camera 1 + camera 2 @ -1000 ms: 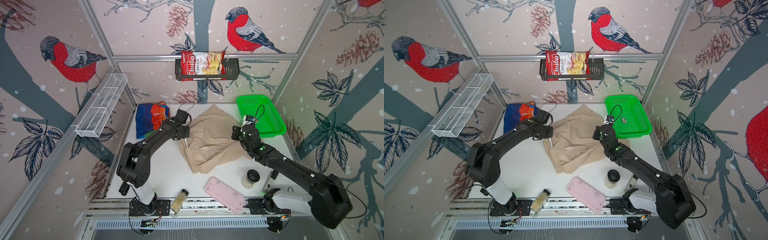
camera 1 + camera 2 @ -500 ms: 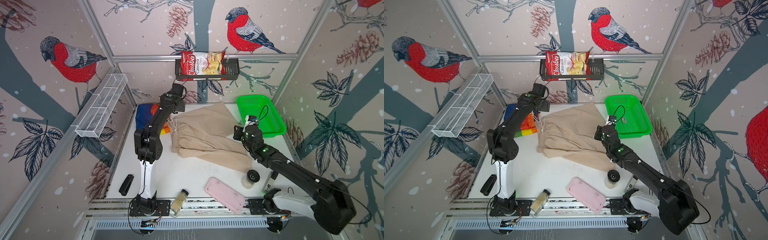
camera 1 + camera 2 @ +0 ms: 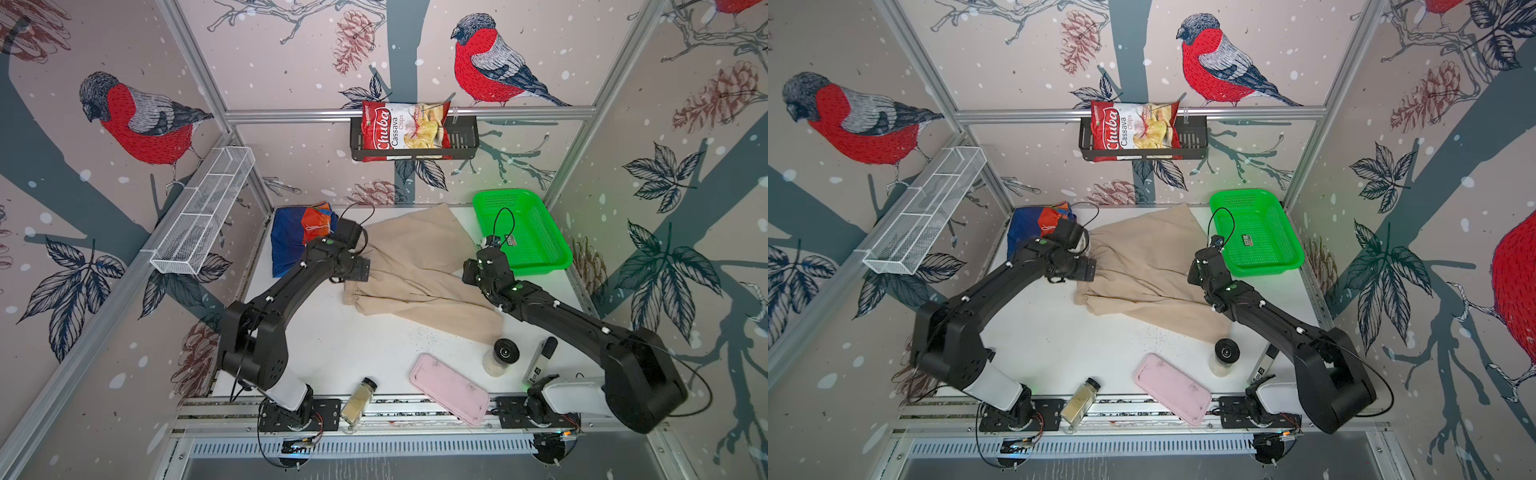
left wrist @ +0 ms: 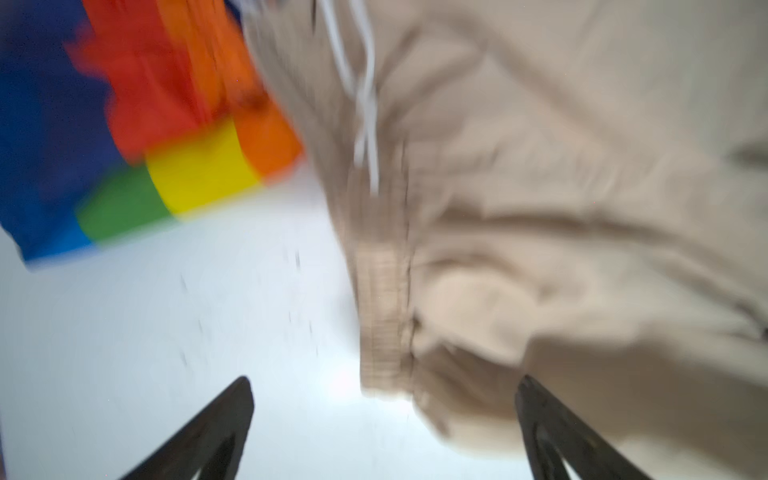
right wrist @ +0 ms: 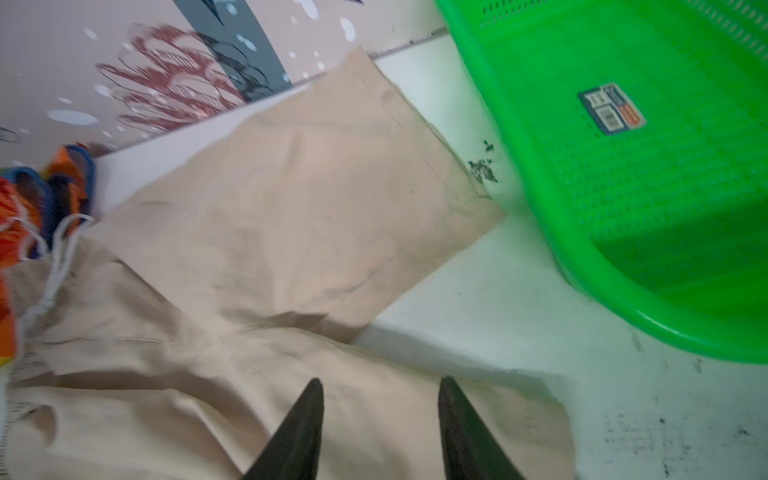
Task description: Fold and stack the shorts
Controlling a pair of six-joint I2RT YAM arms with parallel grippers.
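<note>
- Looked down from high in front in both top views, sharing the whole table.
- Hung close over the beige shorts in both wrist views.

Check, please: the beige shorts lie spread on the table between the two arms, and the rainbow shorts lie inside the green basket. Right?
No: the rainbow shorts lie on the table at its far left corner, not inside the green basket; both top views show this. The rest is right.
</note>
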